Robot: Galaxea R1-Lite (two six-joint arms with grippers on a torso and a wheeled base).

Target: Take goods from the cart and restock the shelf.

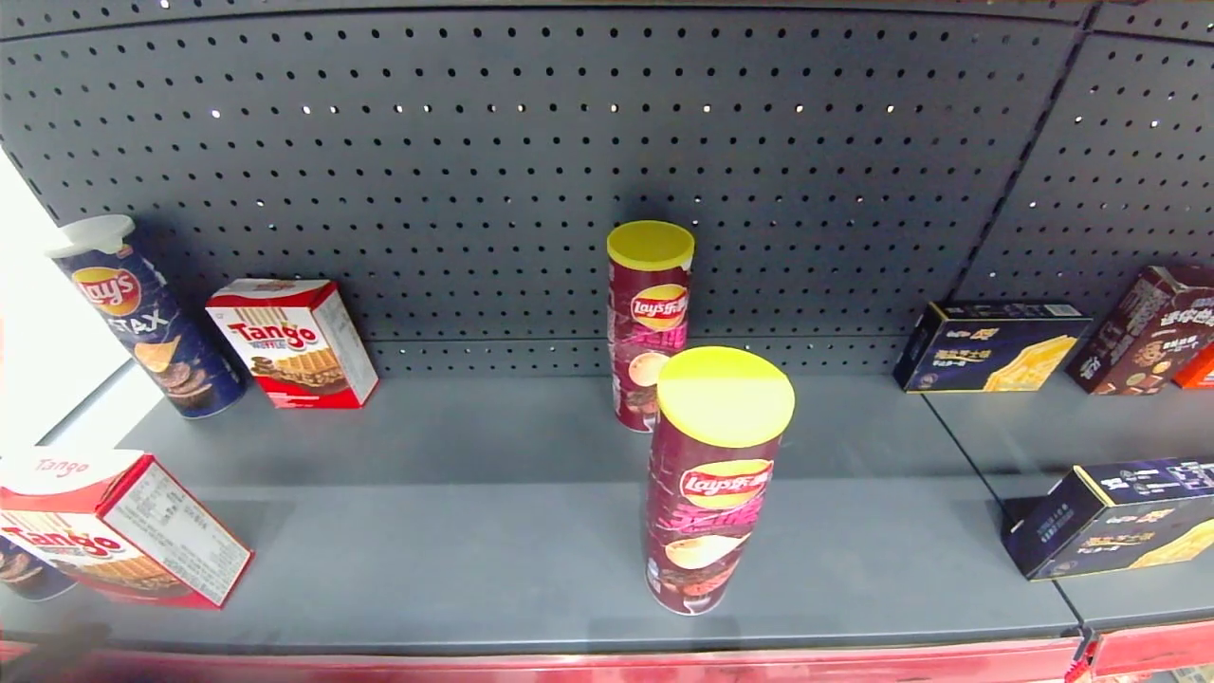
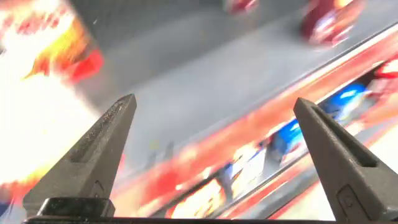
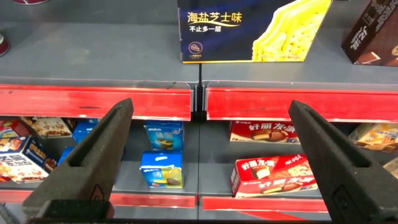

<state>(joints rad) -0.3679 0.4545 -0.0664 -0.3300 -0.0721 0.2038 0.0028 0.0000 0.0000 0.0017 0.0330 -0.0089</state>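
Two maroon chip cans with yellow lids stand upright on the grey shelf (image 1: 493, 531): one near the front (image 1: 713, 479), one behind it by the pegboard (image 1: 649, 323). A blue chip can (image 1: 142, 318) and a red wafer box (image 1: 292, 341) stand at the back left; another red wafer box (image 1: 114, 539) lies at the front left. My left gripper (image 2: 214, 106) is open and holds nothing; past it lie the shelf front and its red edge (image 2: 249, 127). My right gripper (image 3: 211, 109) is open and holds nothing, in front of the red shelf edge (image 3: 186, 102).
Dark blue cracker boxes (image 1: 991, 359) (image 1: 1110, 517) and a brown box (image 1: 1143, 332) sit on the right shelf section. A lower shelf holds blue biscuit boxes (image 3: 161, 168) and red pie boxes (image 3: 273, 177). Open shelf space lies between the wafer boxes and the cans.
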